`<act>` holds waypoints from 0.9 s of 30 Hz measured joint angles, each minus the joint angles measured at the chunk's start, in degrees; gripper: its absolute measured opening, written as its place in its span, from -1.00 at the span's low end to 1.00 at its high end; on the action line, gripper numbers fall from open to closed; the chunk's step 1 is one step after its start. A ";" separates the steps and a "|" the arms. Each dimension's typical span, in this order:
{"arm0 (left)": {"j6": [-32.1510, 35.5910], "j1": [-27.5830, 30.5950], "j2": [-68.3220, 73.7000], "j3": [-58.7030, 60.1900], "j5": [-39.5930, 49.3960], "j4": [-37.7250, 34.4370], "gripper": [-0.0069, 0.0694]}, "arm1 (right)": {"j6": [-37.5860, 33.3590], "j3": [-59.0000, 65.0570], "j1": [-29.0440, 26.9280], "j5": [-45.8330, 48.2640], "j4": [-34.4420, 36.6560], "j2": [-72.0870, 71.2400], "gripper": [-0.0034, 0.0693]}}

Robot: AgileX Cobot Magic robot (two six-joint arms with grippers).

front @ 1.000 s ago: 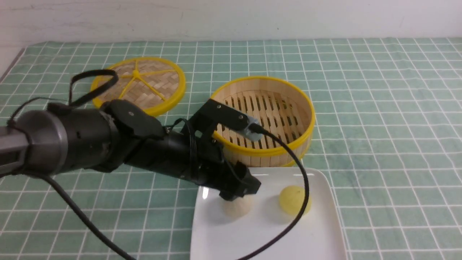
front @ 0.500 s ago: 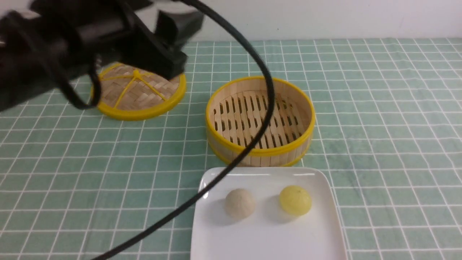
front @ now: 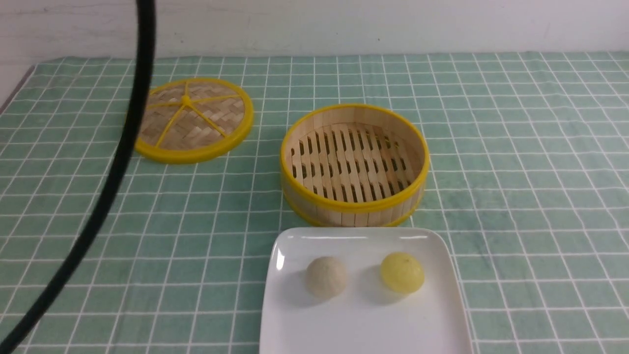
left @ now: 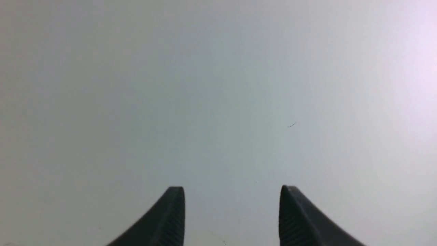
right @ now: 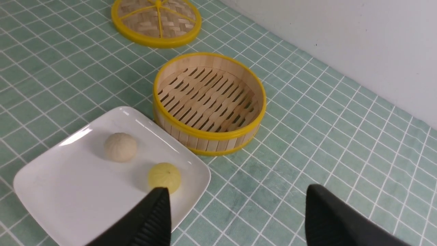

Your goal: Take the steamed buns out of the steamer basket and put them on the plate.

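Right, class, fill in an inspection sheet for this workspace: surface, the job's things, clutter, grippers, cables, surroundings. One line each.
Surface: green checked tablecloth, lying flat.
Job's things: cream bun and yellow bun sit apart on the white plate; steamer basket just behind the plate, empty.
Clutter: woven lid flat on the cloth, left of the basket and farther back.
Grippers: left gripper open, nothing between its jaws; right gripper open, holding nothing.
Cables: one black cable hangs across the left of the front view.
Surroundings: plain white wall behind the table.
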 joint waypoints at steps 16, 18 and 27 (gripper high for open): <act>16.31 0.00 0.00 3.03 -6.35 -6.50 0.19 | 0.00 0.00 0.00 -0.12 0.46 0.00 0.51; 14.45 0.00 0.00 3.03 -6.30 -6.50 0.19 | 0.00 0.00 0.00 -0.12 0.46 0.00 0.51; -20.84 0.00 0.95 3.03 4.59 -6.50 0.19 | -0.11 0.00 0.00 -0.32 0.50 0.00 0.51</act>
